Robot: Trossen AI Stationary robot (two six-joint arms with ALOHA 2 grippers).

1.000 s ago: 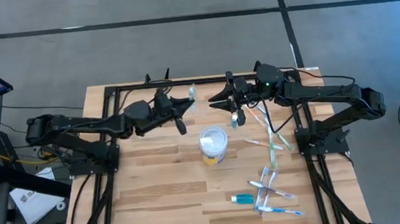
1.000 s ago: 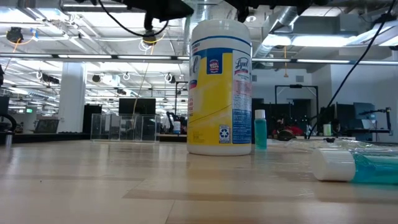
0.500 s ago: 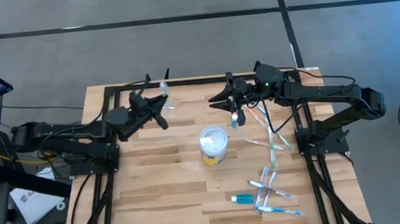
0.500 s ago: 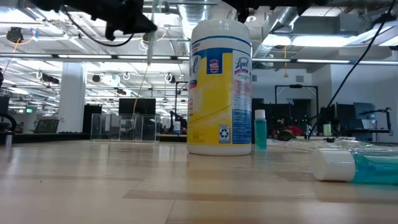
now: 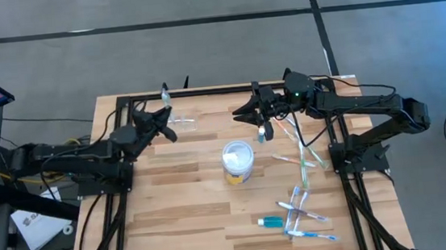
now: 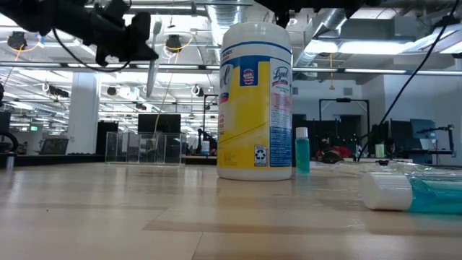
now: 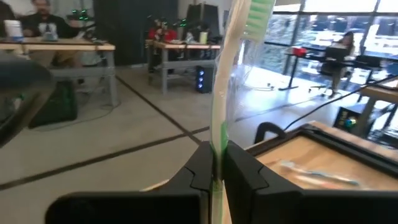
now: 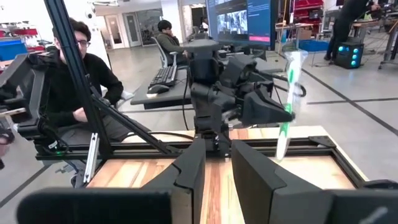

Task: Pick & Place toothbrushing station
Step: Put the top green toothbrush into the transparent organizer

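Left gripper point(image 7: 217, 163) pinches a slim, plastic-wrapped toothbrush point(image 7: 224, 93) upright above the clear, boxy station point(image 6: 141, 148) at the plank table's point(image 5: 174, 218) back left, a round tub point(image 5: 238, 162) stands mid-table, and right gripper point(image 8: 216, 168) hovers, dark fingers slightly parted.

A wooden plank tabletop point(image 5: 173, 202) carries a yellow-banded wipes tub point(image 5: 238, 162) near its middle. The clear toothbrushing station point(image 6: 143, 148) stands toward the far edge. Packaged toothbrushes point(image 5: 302, 213) and a teal tube point(image 5: 269, 221) lie toward the near right corner.
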